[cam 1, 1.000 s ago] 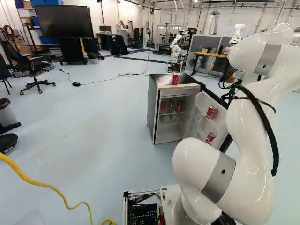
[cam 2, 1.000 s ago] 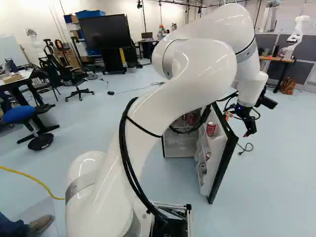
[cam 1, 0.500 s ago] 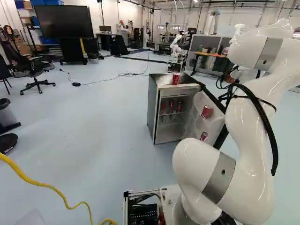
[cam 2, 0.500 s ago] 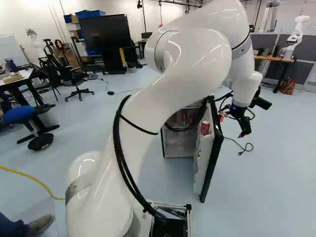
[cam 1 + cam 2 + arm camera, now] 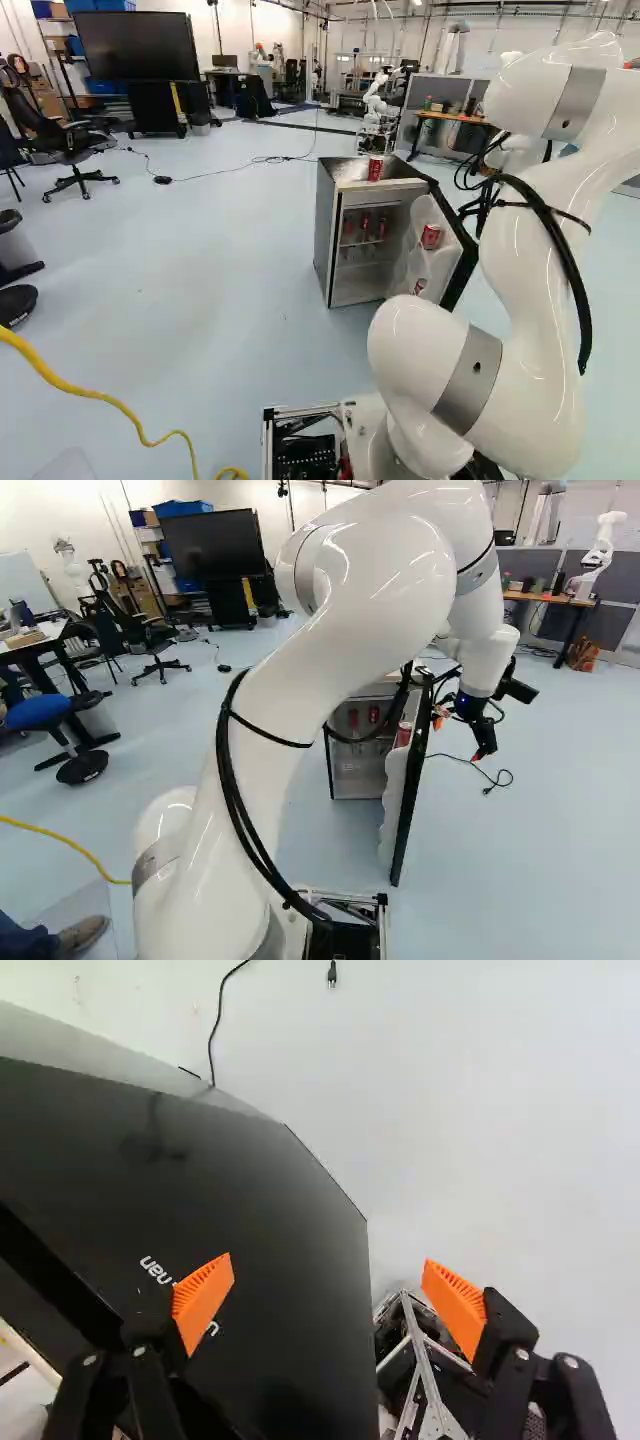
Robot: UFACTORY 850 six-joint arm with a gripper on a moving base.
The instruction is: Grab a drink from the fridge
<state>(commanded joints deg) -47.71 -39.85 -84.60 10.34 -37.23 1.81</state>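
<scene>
My gripper is outside the open fridge door in the right base view, on its black outer side. In the wrist view the gripper stands wide open, the door's dark face under one finger and partly between the two; contact cannot be told. The small fridge holds several red cans on its inner shelf. Its door carries a red can above another. One more can stands on top beside clear plastic.
A black cable lies on the floor beyond the door. A yellow cable crosses the floor at the left. Another robot stands behind the fridge. A person's shoe shows beside the base.
The fridge door has swung inward, to a narrower opening, carrying its cans along. My arm and gripper have shifted the same way, leftward in the right base view. The base has stayed put.
</scene>
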